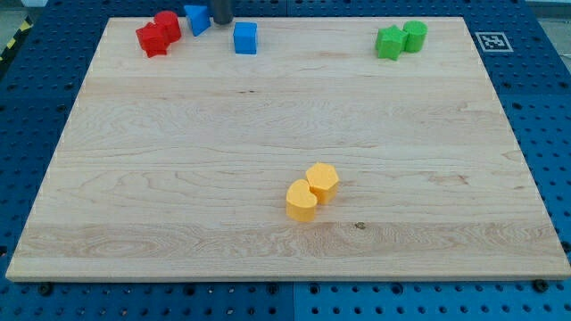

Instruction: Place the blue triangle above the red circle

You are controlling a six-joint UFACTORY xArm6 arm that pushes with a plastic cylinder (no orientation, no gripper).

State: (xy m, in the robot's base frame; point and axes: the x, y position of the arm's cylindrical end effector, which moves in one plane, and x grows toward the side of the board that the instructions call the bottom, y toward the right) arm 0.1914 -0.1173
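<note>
The blue triangle (196, 18) lies at the board's top left edge. The red circle (168, 24) is just to its left, close to or touching it. A red star-like block (153, 40) touches the red circle on its lower left. My tip (221, 21) is right next to the blue triangle on its right side, at the view's top edge. Only the rod's short lower end shows. A blue cube (244, 37) sits just below and to the right of my tip.
A green star-like block (388, 43) and a green cylinder (415, 36) sit together at the top right. Two yellow blocks (322, 180) (302, 201) touch each other below the board's middle. The wooden board (134, 178) lies on a blue perforated table.
</note>
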